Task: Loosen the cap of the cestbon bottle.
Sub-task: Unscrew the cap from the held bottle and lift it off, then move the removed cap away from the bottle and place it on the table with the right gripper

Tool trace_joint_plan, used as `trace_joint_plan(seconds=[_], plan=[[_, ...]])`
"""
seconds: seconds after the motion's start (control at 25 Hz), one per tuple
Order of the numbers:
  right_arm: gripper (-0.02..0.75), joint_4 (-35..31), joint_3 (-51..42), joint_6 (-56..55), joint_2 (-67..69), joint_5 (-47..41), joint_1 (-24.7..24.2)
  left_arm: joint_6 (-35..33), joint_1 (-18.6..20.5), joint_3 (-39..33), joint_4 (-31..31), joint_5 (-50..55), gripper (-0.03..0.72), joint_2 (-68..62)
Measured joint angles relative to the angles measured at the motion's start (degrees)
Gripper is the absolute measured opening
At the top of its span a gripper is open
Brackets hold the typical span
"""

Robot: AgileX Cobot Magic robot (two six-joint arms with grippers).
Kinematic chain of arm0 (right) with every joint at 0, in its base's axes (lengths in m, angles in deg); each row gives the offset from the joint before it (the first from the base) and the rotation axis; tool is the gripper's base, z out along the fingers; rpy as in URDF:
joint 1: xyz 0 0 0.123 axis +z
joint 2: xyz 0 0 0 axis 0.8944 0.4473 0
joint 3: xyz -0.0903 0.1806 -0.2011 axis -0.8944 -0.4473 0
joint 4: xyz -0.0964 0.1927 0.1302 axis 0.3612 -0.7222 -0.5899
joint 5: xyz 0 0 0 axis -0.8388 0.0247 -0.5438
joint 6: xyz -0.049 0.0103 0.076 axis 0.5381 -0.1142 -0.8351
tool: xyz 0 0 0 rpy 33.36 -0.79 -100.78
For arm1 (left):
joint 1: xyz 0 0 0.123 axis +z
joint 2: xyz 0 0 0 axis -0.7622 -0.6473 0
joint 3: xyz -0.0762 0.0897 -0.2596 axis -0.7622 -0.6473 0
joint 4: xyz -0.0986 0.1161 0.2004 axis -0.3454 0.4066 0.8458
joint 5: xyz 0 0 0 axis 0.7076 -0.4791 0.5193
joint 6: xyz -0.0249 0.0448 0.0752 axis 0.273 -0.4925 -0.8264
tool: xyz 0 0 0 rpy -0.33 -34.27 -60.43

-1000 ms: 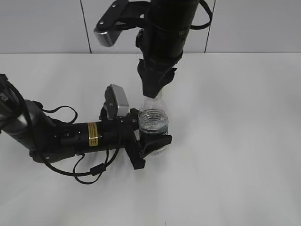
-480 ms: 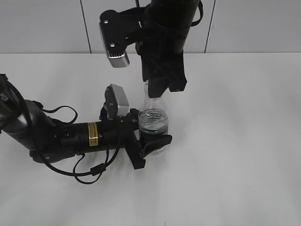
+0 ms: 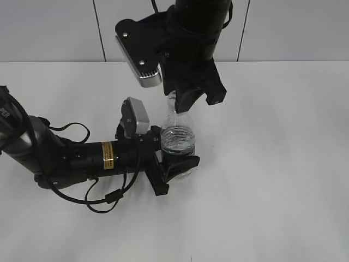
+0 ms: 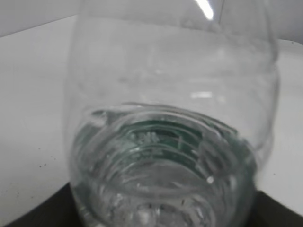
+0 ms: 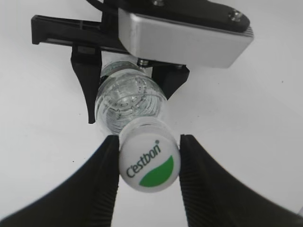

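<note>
Your cestbon bottle (image 3: 178,146) stands upright near the middle of the white table (image 3: 272,164), long axis vertical. The left gripper (image 3: 175,161) lies low, reaching in from the left, and is clamped on the bottle's lower body. The left wrist view is filled with clear ribbed plastic and a hint of green label, so the hold looks firm, though the jaws themselves barely show there.

The right gripper (image 5: 147,165) hangs straight over the bottle, pointing down along its axis. In the right wrist view the cap (image 5: 148,160) sits dead centre between the two ribbed fingers (image 5: 106,175), white top with green leaf facing the camera. The left finger looks to be touching the cap's rim; the right one is pressed against it too. Call it closed on the cap.

The relation you need: cap directly below the right claw, on its centreline, so the twist is about the vertical axis. Right arm does the turning, left only anchors. Likely next step is to keep rotating the wrist, then open the claw. Risk: slipping on the cap if the squeeze is loose.
</note>
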Motion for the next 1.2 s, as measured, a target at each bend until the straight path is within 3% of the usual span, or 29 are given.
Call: trace_joint_plan(seconds=[0.52, 0.72, 0.92, 1.2], plan=[[0.291, 0.5, -0.2, 5.5, -3.0, -0.1, 0.1, 0.0, 0.0, 0.0, 0.0, -0.1, 0.41, 0.0], [0.291, -2.8, -0.2, 3.1, -6.0, 0.0, 0.1, -0.1, 0.0, 0.0, 0.0, -0.1, 0.41, 0.0], [0.291, -5.2, -0.2, -18.8, -11.0, -0.1, 0.1, -1.9, 0.0, 0.0, 0.2, -0.1, 0.41, 0.0], [0.291, 0.8, -0.2, -48.1, -16.9, -0.1, -1.1, -2.2, 0.0, 0.0, 0.2, -0.1, 0.41, 0.0]])
